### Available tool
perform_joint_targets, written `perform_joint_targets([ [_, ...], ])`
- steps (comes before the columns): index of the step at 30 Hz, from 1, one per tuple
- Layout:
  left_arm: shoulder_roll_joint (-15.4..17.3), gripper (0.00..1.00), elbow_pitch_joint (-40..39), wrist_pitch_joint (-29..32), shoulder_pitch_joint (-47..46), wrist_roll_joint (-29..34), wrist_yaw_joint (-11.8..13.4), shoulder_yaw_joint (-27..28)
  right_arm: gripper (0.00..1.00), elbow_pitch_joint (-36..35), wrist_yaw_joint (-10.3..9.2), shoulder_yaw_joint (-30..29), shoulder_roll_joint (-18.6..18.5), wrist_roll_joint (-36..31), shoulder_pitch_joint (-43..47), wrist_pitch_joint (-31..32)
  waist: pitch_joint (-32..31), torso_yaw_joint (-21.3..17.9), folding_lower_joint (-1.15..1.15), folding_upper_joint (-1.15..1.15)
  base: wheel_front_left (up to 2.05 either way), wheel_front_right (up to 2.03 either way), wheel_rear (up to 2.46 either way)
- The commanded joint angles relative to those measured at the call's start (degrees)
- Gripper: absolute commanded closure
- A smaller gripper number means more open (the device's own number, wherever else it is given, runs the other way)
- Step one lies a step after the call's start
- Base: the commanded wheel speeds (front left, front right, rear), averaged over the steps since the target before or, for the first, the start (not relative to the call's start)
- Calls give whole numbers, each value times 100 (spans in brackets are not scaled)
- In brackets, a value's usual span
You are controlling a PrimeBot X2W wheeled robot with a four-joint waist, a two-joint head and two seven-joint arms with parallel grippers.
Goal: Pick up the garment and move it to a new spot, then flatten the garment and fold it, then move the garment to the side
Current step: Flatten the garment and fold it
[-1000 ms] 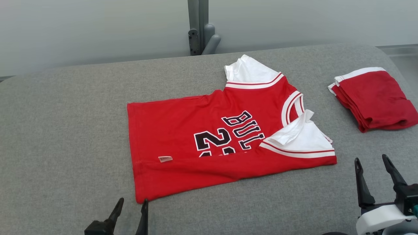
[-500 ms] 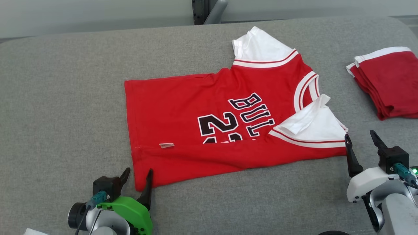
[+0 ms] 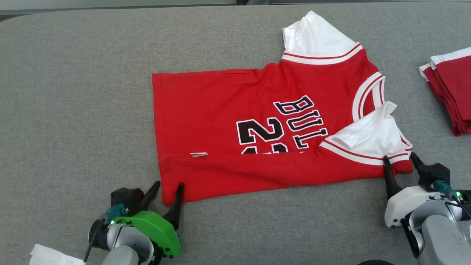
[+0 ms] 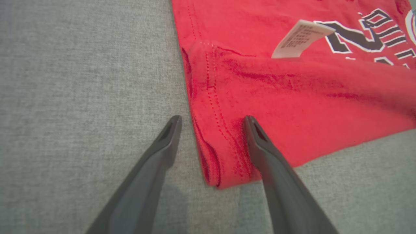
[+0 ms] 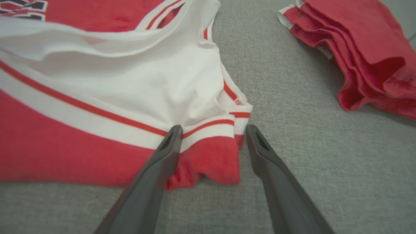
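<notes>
The garment point(image 3: 235, 110) is a red jersey with white sleeves and black lettering, lying flat on the grey padded table point(image 3: 73, 92), its near long edge folded over. My left gripper point(image 3: 168, 187) stands open astride the jersey's near left hem corner point(image 4: 216, 152). Open as well, my right gripper point(image 3: 399, 162) straddles the near right corner below the white sleeve point(image 5: 211, 156). Cloth lies between both pairs of fingers, and the jaws are not closed on it.
A folded red garment with white trim point(image 3: 452, 92) lies at the table's right edge, also in the right wrist view point(image 5: 364, 55). Something white point(image 3: 51, 255) shows at the bottom left. Bare grey table stretches to the left of the jersey.
The camera has tilted down, shifting the whole picture. Both grippers have come forward to the jersey's near corners and now straddle them; both stay open.
</notes>
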Motion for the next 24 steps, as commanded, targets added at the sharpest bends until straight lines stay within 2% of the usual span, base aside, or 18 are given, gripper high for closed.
perform_joint_targets([
  [1,-107,54,128,286,268,-171,-106,-144,30,151,3,122,25,92,-14,65,-73,-21,0,1,0,0,0],
  [2,-104,75,120,360,299,-219,-128,-186,58,188,3,166,11,155,-9,65,-103,-23,0,1,0,0,0],
  [3,-100,100,107,423,329,-283,-157,-218,75,231,3,228,-7,231,-9,65,-133,-26,0,1,0,0,0],
  [4,-91,100,80,502,364,-327,-171,-271,95,301,3,320,-26,322,-9,64,-164,-32,0,1,0,0,0],
  [5,-69,100,31,572,382,-386,-194,-298,100,359,3,420,-54,431,-18,65,-193,-38,0,1,0,0,0],
  [9,91,100,-215,783,444,-627,-222,-255,100,473,2,747,-191,924,-27,67,-295,-62,0,1,0,0,0],
  [12,411,100,-613,1050,644,-864,-234,-196,100,358,1,1116,-351,1611,66,211,-391,-105,0,1,0,0,0],
  [19,1311,100,-1940,1871,1307,-1433,-237,61,100,-689,-8,1560,-1173,2936,828,722,-540,-137,0,1,0,0,0],
  [24,1579,100,-2689,2402,1815,-1745,-123,74,100,-1519,-9,1522,-1436,3421,1530,1131,-553,-204,0,1,0,0,0],
])
